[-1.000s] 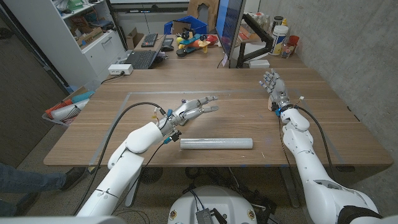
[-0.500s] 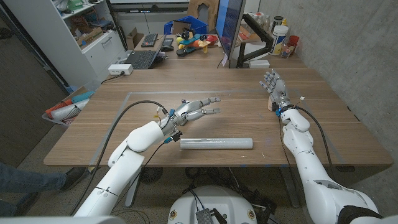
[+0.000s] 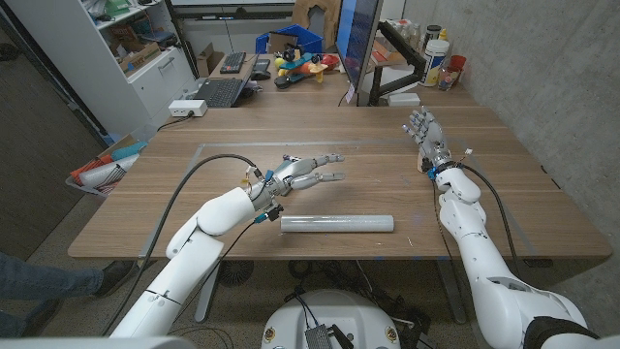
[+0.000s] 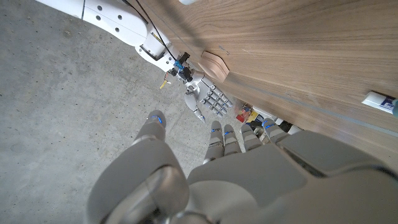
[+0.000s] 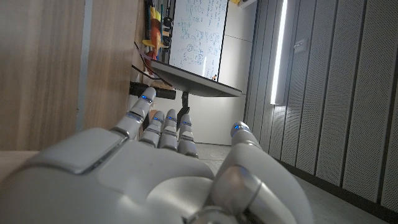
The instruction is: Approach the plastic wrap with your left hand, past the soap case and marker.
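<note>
The plastic wrap (image 3: 337, 224) is a long clear roll lying crosswise near the table's front edge. My left hand (image 3: 302, 173) hovers just behind the roll's left end, a short gap away, fingers spread and pointing right, holding nothing. Its back also shows in the left wrist view (image 4: 249, 180). My right hand (image 3: 424, 136) stands at the far right of the table, fingers pointing up, empty. It also shows in the left wrist view (image 4: 208, 102) and the right wrist view (image 5: 155, 168). A small white and blue object (image 4: 379, 101) lies on the wood.
The wooden table (image 3: 213, 208) carries a monitor (image 3: 360, 44), a keyboard (image 3: 221, 92) and bottles (image 3: 438, 53) along its back edge. A concrete wall (image 3: 542, 87) runs along the right side. A small white item (image 3: 468, 153) lies beside my right wrist.
My left hand has sunk slightly and drawn a little nearer to the roll, its fingers turning more level. The right hand and the roll have not moved.
</note>
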Robot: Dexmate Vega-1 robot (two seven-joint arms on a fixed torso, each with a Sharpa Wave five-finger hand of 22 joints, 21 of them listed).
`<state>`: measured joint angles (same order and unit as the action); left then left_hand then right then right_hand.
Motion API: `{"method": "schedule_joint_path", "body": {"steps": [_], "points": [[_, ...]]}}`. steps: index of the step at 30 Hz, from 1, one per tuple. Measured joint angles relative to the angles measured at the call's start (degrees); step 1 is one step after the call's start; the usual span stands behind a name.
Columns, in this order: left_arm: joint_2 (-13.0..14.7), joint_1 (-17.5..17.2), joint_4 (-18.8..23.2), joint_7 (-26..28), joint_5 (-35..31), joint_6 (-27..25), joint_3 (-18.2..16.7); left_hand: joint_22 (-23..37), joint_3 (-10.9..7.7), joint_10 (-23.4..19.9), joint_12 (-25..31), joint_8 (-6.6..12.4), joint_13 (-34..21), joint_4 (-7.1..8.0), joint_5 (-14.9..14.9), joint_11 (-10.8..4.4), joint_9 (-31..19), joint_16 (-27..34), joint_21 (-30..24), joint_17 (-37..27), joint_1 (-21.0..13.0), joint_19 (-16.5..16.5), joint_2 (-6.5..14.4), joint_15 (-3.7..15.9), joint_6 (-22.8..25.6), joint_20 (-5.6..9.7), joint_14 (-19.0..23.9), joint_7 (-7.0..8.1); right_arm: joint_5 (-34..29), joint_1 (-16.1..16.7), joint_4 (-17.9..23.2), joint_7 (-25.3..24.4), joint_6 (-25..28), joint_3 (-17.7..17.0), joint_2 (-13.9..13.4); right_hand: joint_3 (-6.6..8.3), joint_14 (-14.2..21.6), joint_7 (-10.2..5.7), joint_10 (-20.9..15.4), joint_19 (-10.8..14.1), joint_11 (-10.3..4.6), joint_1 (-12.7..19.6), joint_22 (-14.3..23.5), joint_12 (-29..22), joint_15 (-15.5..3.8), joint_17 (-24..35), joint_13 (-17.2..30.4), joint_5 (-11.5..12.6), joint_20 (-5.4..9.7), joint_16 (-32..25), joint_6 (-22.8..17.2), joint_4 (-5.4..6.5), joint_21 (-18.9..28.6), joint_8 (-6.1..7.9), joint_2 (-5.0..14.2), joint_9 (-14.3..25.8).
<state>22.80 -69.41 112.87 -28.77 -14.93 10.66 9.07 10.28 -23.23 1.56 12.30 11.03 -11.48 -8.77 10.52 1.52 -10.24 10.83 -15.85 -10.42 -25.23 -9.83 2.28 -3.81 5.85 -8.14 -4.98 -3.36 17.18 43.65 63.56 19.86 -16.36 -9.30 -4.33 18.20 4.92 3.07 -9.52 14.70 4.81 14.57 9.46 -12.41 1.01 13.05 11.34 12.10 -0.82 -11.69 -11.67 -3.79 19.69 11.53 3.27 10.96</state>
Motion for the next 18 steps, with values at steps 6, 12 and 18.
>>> {"method": "schedule_joint_path", "body": {"steps": [6, 12, 18], "points": [[0.8, 0.3, 0.4, -0.3, -1.2, -0.2, 0.4, 0.0, 0.0, 0.0, 0.0, 0.0, 0.0, 0.0, 0.0, 0.01, 0.0, 0.0, 0.0, 0.0, -0.2, 0.1, -0.2, 0.0, 0.0, -0.1, 0.0, 0.0, -0.2, -0.3, -0.1, 0.0, -0.1, 0.2, 0.0, 0.0, 0.0, 0.0, 0.0, 0.0, 0.0, 0.0, 0.0, 0.4, 0.0, -0.1, 0.0, 0.0, 0.0, 0.0, 0.0, 0.0, -0.2, 0.0, 0.0, 0.0], [1.2, 0.8, 0.5, -0.6, -2.5, -0.2, 1.0, 0.0, 0.0, 0.0, 0.0, 0.0, 0.0, 0.0, 0.0, 0.0, 0.0, 0.0, 0.4, 0.0, -0.3, 0.1, -0.2, 0.0, 0.0, -0.09, 0.0, 0.0, -0.4, -0.6, -0.2, 0.1, -0.1, 0.4, 0.0, 0.24, 0.0, 0.0, 0.0, 0.0, 0.0, 0.0, 0.0, 0.4, 0.0, -0.3, 0.0, 0.0, 0.0, 0.0, 0.0, -0.23, -0.4, 0.0, 0.0, 0.0], [1.4, 1.4, 0.4, -1.0, -3.0, -0.2, 1.8, 0.0, 0.0, 0.0, 0.0, 0.0, 0.0, 0.0, 0.0, 0.01, 0.0, 0.0, 0.4, 0.0, -0.5, 0.1, 0.1, 0.0, 0.0, -0.09, 0.0, 0.0, -0.5, -0.7, -0.2, 0.1, 0.2, 0.5, 0.0, 0.24, 0.0, 0.0, 0.0, 0.0, 0.0, 0.0, 0.0, 0.4, 0.0, -0.3, 0.0, 0.0, 0.0, 0.0, 0.0, -0.23, -0.4, 0.0, 0.0, 0.0]]}}
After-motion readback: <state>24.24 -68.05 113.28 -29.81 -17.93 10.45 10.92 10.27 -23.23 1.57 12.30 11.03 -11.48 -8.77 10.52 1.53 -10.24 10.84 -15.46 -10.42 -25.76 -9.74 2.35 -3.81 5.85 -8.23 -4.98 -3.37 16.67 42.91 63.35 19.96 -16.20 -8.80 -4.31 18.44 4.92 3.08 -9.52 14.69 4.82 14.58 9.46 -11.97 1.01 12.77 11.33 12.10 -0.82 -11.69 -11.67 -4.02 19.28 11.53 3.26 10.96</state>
